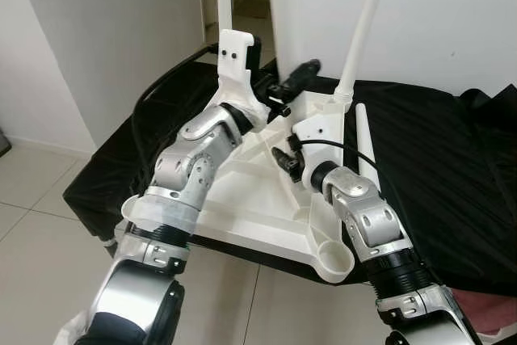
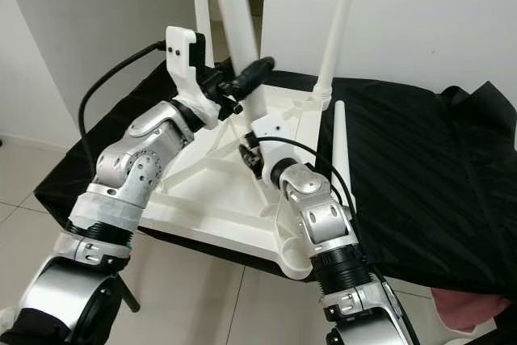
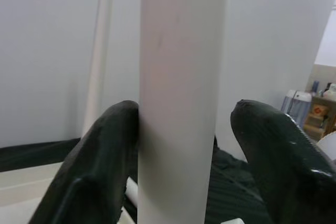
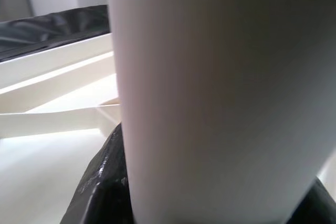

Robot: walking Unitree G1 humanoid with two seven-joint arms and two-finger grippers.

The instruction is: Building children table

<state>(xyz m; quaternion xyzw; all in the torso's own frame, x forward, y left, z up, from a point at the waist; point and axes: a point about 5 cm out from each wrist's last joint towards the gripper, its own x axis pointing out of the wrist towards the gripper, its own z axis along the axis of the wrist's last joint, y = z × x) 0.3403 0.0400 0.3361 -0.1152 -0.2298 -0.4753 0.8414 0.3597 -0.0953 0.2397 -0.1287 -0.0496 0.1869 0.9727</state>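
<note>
Here the move turns on one upright white table leg [image 2: 230, 22], whose long axis runs straight up above the overturned white table top [image 2: 210, 191] lying on the black-draped surface [image 2: 420, 175]. Both hands are on this same leg. The left hand [image 2: 246, 78] sits higher on it, reaching across from the robot's left; in the left wrist view the leg stands between its two black fingers [image 3: 100, 166], one finger pressed to the leg and the other a little off it, so the hold looks loose rather than clenched. The right hand [image 2: 252, 153] is lower, close to the leg's lower end, above the table top, and in the right wrist view the leg [image 4: 220, 98] rises directly in front of it; I cannot tell how far its fingers are closed on it. A second leg [image 2: 338, 26] stands already upright in the corner socket beyond the right hand, and a loose leg [image 2: 342, 151] lies flat on the surface just past that hand's outer side, its long axis running away from the robot. An empty round socket [image 2: 300, 262] sits at the near corner, beside the right forearm. The leg looks to be still held in the air, so the hands should probably keep its axis vertical as it goes down.
</note>
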